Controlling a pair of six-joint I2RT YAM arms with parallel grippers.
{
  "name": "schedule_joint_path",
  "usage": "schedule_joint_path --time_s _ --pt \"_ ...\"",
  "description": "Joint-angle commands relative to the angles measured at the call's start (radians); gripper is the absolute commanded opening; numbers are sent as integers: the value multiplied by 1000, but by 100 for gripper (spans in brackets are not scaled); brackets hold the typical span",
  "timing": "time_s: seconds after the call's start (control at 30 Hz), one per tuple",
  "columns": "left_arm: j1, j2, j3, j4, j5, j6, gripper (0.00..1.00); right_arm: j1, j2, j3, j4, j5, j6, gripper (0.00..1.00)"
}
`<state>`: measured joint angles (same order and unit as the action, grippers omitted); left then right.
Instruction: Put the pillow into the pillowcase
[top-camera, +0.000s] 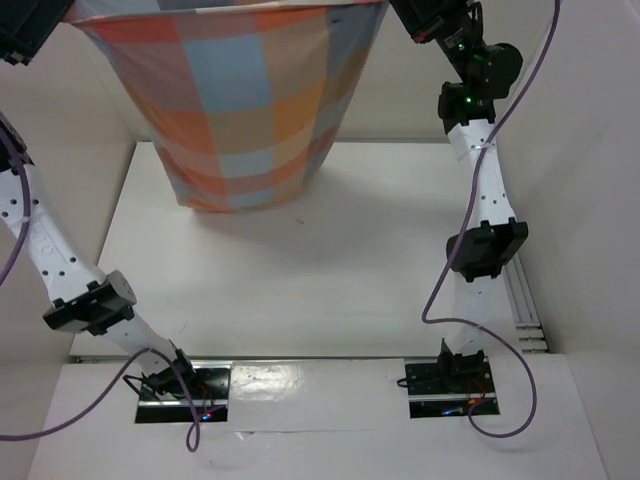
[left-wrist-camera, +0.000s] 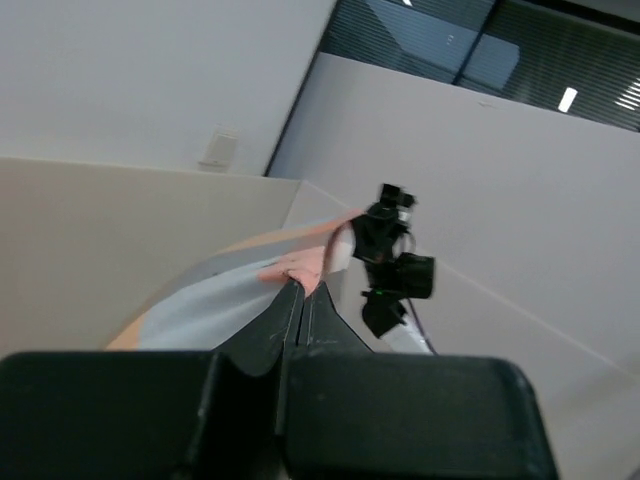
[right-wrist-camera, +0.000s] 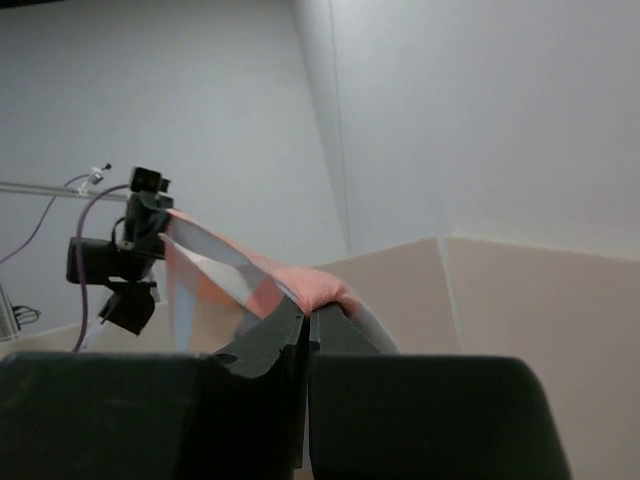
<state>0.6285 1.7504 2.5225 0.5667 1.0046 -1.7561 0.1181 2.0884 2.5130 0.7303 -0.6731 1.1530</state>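
Observation:
The pillowcase (top-camera: 245, 110), in orange, grey-blue and cream checks, hangs in the air above the table and tapers down to its lower end (top-camera: 228, 200). Its top edge is stretched between my two grippers. My left gripper (left-wrist-camera: 303, 290) is shut on an orange corner of the pillowcase (left-wrist-camera: 292, 264). It sits at the top left of the overhead view (top-camera: 60, 22). My right gripper (right-wrist-camera: 308, 308) is shut on the other corner of the pillowcase (right-wrist-camera: 320, 285), at the top right of that view (top-camera: 398, 10). The pillow is not in view.
A white table (top-camera: 350, 290) lies under the hanging cloth, with beige walls on the left and right. A metal rail (top-camera: 525, 300) runs along the right edge. Purple cables (top-camera: 440, 300) loop near both arm bases.

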Motion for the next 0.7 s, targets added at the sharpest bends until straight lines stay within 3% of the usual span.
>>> schedule_joint_path --time_s 0.0,0.07,0.13,0.17,0.23,0.27,0.3,0.33,0.4,0.43,0.53,0.67 --pt "-51 -81 -83 79 -88 21 0 -124 -27 -156 89 69 81 0" --pt "-126 -143 -183 114 -10 33 0 -135 -63 -370 133 9 114 0" --pt "-262 -152 -174 87 44 102 0 -149 -140 -535 133 -54 114 0" --pt "-309 -163 -174 61 78 133 0 -158 -174 -721 147 -54 114 0" --pt "-419 -163 -174 24 104 220 0 -193 -265 -865 91 -63 79 0" --pt "-449 -172 -174 -2 117 252 7 -204 -286 -972 61 -63 56 0" --pt "-473 -181 -174 -33 127 297 45 -231 -307 -1005 13 -63 7 0" --pt "-496 -181 -191 -43 127 297 67 -241 -336 -1025 -35 -86 -27 0" --pt "-497 -210 -234 -44 127 306 94 -251 -347 -1040 -220 -95 -143 0" --pt "-497 -210 -249 -54 127 316 100 -252 -356 -1040 -277 -108 -186 0" --pt "-518 -256 -321 -100 117 375 100 -252 -341 -959 -581 -99 -374 0" --pt "-576 -270 -427 -319 82 545 95 -241 -280 -867 -934 21 -550 2"
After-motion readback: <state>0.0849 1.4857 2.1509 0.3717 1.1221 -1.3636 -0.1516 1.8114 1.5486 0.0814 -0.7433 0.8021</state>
